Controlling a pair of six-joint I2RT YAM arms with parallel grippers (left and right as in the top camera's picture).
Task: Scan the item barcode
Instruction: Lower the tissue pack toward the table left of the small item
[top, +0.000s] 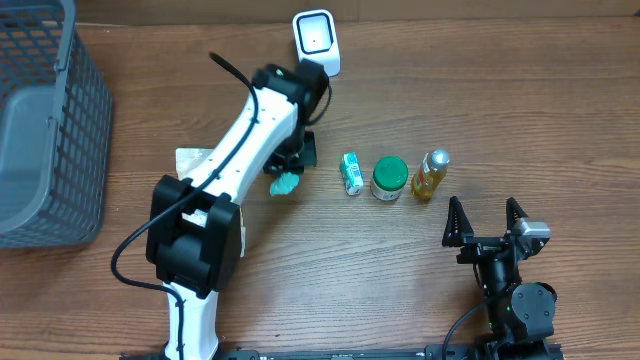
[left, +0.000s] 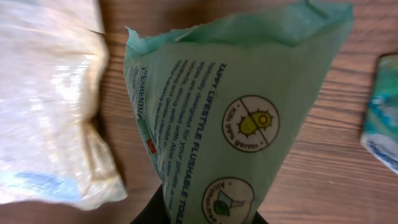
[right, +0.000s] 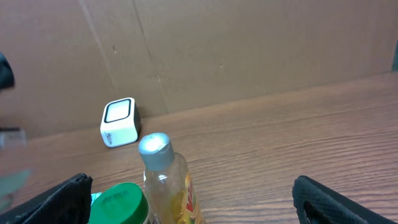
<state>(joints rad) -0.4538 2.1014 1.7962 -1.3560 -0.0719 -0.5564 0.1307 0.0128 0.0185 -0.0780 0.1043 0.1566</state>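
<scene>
**Overhead:** The left arm (top: 240, 140) reaches up the table (top: 560, 90) from 7 o'clock. Its jaws are hidden under the wrist, and a green packet (top: 284, 184) pokes out just left of centre. The white scanner (top: 316, 40) stands at 12 o'clock, well apart from the packet. The right jaws sit spread and empty at 5 o'clock.

**Left wrist:** The left jaws are nearly pressed together, pinching the green packet at its 6 o'clock edge. The packet is a thin printed film sachet with a ragged top and probably weighs very little. It looks limp and slick, so it will likely flop and slide. The edge pinch suits it because the printed face stays uncovered. No barcode shows on this face. A white pouch (left: 50, 106) lies at 9 o'clock.

**Right wrist:** The open jaws frame a bottle (right: 165, 180) at 6 o'clock, with the scanner beyond at 10 o'clock.
</scene>
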